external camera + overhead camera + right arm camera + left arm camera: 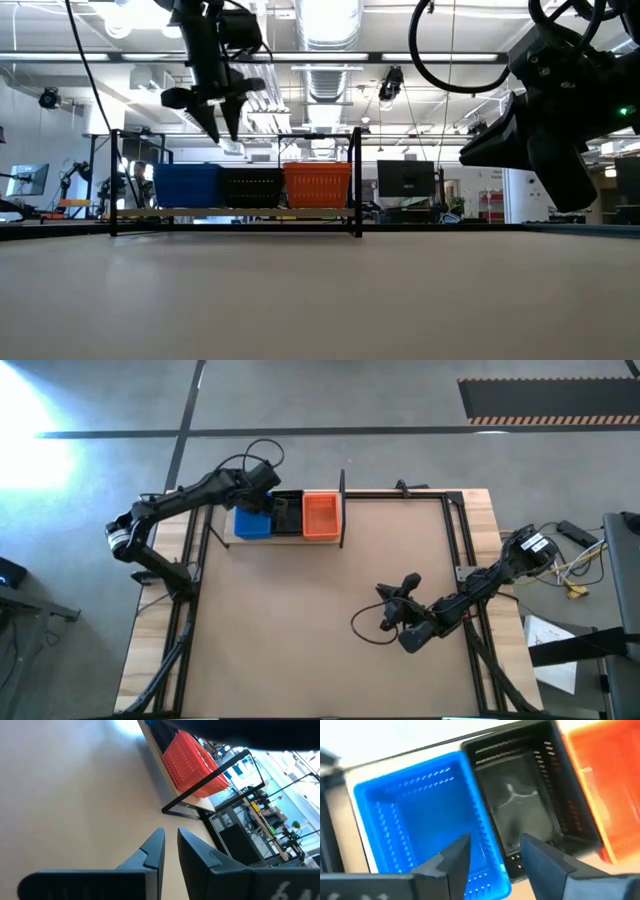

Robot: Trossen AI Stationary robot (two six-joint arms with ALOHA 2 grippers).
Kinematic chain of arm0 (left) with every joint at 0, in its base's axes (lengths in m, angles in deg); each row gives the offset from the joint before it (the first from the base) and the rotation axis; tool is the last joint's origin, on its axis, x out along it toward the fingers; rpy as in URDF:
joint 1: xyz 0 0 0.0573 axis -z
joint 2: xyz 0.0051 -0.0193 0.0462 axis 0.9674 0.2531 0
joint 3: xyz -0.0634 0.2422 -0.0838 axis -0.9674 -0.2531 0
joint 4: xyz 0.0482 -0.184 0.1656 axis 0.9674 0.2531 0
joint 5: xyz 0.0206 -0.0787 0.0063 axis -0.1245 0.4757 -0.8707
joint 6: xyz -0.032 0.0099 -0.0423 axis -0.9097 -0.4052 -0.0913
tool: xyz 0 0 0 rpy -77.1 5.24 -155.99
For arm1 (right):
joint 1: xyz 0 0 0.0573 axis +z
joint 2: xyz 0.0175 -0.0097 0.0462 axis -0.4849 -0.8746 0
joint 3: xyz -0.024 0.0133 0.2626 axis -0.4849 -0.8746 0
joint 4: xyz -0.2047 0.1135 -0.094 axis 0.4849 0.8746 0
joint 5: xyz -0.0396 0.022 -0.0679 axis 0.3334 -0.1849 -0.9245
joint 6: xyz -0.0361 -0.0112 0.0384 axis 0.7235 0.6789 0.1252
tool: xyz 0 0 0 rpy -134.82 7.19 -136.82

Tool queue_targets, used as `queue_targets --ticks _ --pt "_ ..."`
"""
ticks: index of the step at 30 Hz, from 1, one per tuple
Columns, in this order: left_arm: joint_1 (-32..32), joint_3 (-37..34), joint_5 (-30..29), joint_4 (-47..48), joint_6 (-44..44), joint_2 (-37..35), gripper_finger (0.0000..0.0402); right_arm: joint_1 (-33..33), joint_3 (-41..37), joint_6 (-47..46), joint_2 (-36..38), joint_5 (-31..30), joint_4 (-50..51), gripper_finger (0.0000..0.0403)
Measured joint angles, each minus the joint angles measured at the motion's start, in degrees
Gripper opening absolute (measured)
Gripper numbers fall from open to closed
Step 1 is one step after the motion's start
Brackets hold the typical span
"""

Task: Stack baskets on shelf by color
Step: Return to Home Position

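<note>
The shelf [235, 213] at the table's [330, 620] far edge carries blue [252, 524], black [288, 515] and orange baskets [320, 515] side by side.
</note>
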Motion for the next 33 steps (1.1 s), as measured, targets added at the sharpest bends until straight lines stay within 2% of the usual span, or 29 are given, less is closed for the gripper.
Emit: queue_targets --ticks 8,10,13,17,22,24,26,28,30,33 --pt "1.6 5.4 12.9 0.5 22.8 -2.2 0.0169 0.0 -0.4 -1.8 0.0 0.1 0.0 0.0043" --pt "4.6 5.0 12.9 0.1 26.4 -3.7 0.0168 0.0 -0.9 -3.3 0.0 0.6 0.0 0.0043" --pt "10.9 0.7 8.3 -3.8 28.7 -6.7 0.0168 0.0 -2.2 -7.1 0.0 2.0 0.0 0.0043" --pt "20.4 -11.4 4.1 -22.7 24.8 -10.7 0.0168 0.0 -4.1 -14.1 -0.2 2.2 0.0 0.0043" --pt "33.9 -31.4 3.5 -64.3 20.3 -12.2 0.0168 0.0 -5.6 -21.4 -0.8 3.1 -0.3 0.0043" --pt "37.9 -37.9 1.0 -80.8 20.3 -11.3 0.0168 -0.3 -5.8 -22.3 -0.7 6.4 -0.4 0.0043" --pt "40.5 -43.5 -2.5 -92.0 20.3 -10.6 0.0168 -1.2 -5.9 -20.3 -0.3 10.9 -2.0 0.0041" --pt "41.3 -47.4 -5.5 -98.4 20.3 -10.5 0.0168 -3.1 -6.6 -14.1 0.5 15.4 -7.7 0.0034" --pt "40.8 -50.5 -6.9 -100.5 20.1 -11.4 0.0168 -6.3 -8.2 -4.7 1.5 22.0 -16.5 0.0025" --pt "39.5 -52.9 -8.0 -100.7 19.8 -13.6 0.0168 -14.5 -12.7 5.9 5.7 37.9 -28.8 0.0012"
